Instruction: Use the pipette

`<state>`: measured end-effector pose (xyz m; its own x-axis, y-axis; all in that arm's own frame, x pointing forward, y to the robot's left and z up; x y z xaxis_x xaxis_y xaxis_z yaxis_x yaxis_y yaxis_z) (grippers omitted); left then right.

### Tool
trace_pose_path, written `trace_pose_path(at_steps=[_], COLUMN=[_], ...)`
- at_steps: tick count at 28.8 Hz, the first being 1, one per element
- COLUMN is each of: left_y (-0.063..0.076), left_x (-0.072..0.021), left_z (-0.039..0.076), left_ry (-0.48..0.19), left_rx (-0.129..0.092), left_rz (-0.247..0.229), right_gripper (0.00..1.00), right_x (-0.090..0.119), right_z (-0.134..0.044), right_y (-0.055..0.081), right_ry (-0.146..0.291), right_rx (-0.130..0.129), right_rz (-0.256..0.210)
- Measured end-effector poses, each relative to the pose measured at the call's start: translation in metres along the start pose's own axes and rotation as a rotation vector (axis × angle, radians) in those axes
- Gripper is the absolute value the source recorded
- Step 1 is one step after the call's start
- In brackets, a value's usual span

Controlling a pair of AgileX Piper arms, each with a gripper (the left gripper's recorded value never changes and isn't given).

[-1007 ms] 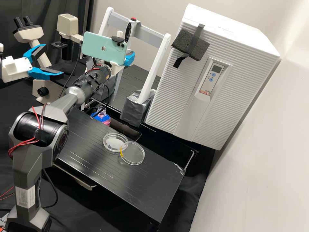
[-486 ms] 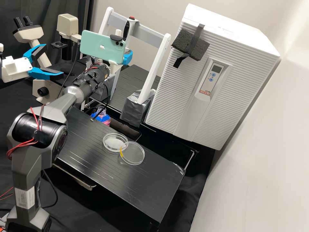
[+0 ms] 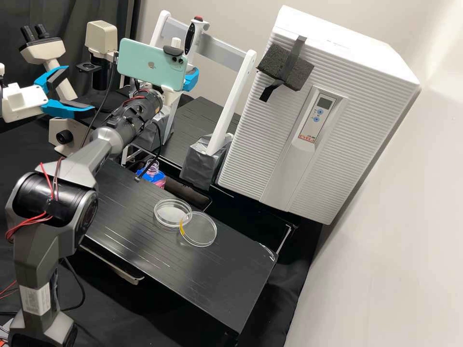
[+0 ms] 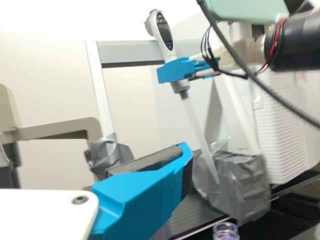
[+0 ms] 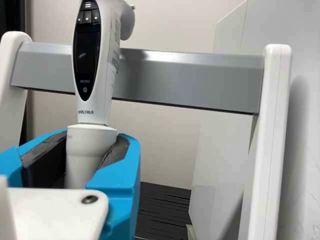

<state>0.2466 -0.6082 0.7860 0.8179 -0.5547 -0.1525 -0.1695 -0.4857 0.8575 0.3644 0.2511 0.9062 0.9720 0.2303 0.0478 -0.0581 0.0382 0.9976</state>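
You see small print down the pipette (image 5: 92, 65) body, a red label on the white cabinet (image 3: 270, 144) panel, a logo on the phone (image 3: 144, 63) back

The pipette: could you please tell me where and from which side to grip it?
Grip the pipette around its white lower body, under the display, from the side: it stands upright, and that leaves top button and long tip free. The right pincer holds it so.

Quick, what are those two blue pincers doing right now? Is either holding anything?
Left pincer: open, holding nothing.
Right pincer: closed on the pipette.
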Motion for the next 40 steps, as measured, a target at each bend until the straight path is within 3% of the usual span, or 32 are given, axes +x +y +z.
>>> trace_pose_path(at_steps=[1,3,8,10,11,15,17,22,26,29,34,36,40], left_y=[-0.002,-0.005,-0.021,-0.031,-0.037,-0.054,-0.061,-0.068,-0.069,-0.073,-0.082,-0.087,-0.096], left_x=[0.0004,0.0011,0.0067,0.0102,0.0116,0.0135,0.0142,0.0145,0.0145,0.0146,0.0145,0.0142,0.0137], left_z=[0.0,0.001,0.006,0.01,0.012,0.015,0.015,0.014,0.013,0.013,0.018,0.02,0.023], left_ry=[-0.011,-0.018,-0.043,-0.053,-0.055,-0.055,-0.051,-0.03,-0.027,-0.023,-0.039,-0.047,-0.059], left_rx=[-0.022,-0.045,-0.058,-0.052,-0.032,-0.006,-0.007,-0.004,-0.005,-0.005,-0.003,-0.004,0.018], left_rz=[-0.007,-0.018,-0.071,-0.098,-0.118,-0.175,-0.196,-0.221,-0.228,-0.241,-0.274,-0.295,-0.332], right_gripper=[0.0,0.0,0.0,0.0,0.0,0.0,0.0,0.0,0.0,0.0,0.0,0.0,0.0], right_x=[-0.001,-0.003,-0.011,-0.015,-0.018,-0.028,-0.034,-0.045,-0.05,-0.053,-0.058,-0.057,-0.056], right_z=[0.0,0.002,0.005,0.005,0.006,0.007,0.009,0.009,0.011,0.011,0.011,0.012,0.015], right_y=[0.0,-0.001,-0.001,0.001,0.001,0.006,0.005,-0.003,-0.016,-0.028,-0.039,-0.041,-0.043], right_ry=[-0.001,-0.005,-0.005,0.002,0.004,0.015,0.018,0.04,0.039,0.026,0.024,0.025,0.023], right_rx=[0.009,0.021,0.038,0.051,0.059,0.086,0.099,0.098,0.107,0.132,0.134,0.132,0.125], right_rz=[-0.002,-0.006,0.013,0.038,0.048,0.097,0.117,0.159,0.154,0.125,0.104,0.115,0.144])
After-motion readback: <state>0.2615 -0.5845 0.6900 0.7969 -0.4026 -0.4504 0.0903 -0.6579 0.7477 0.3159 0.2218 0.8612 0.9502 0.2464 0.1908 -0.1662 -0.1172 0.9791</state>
